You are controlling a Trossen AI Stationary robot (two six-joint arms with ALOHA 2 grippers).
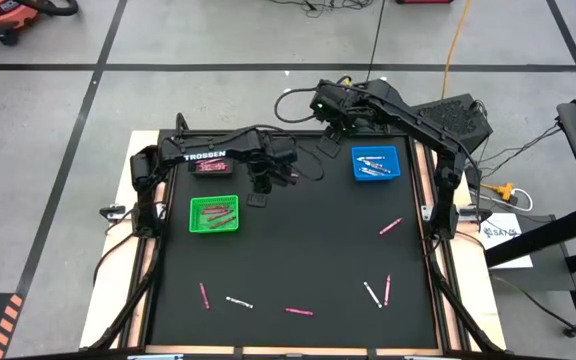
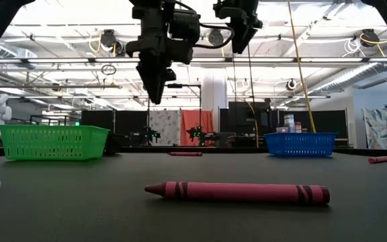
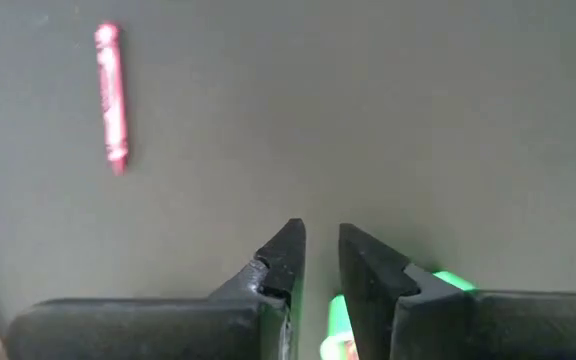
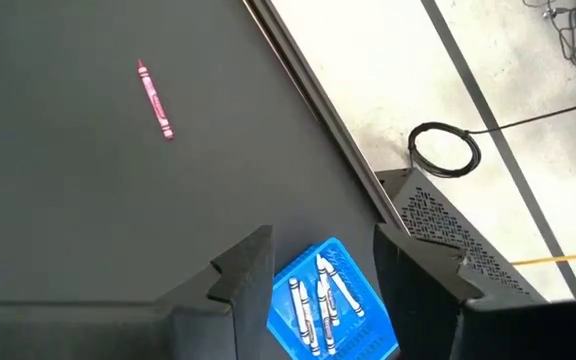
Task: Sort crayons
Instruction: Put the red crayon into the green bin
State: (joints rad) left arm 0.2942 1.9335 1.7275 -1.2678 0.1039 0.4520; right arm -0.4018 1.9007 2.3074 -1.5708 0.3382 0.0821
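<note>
The green tray (image 1: 213, 214) holds several pink crayons. The blue tray (image 1: 375, 163) holds white crayons (image 4: 318, 295). Loose crayons lie flat on the black mat, pink ones (image 1: 390, 226) (image 1: 299, 311) (image 1: 204, 295) and white ones (image 1: 239, 301) (image 1: 372, 293). My left gripper (image 3: 318, 250) hangs above the mat just right of the green tray, pointing down. Its fingers stand a little apart with nothing between them. My right gripper (image 4: 323, 265) is open and high, left of the blue tray at the far edge, slanting down toward it.
One pink crayon (image 2: 237, 192) lies near the table's front edge and another (image 3: 111, 95) on the mat below my left gripper. A dark box (image 1: 211, 165) sits at the far left behind the green tray. The mat's middle is bare.
</note>
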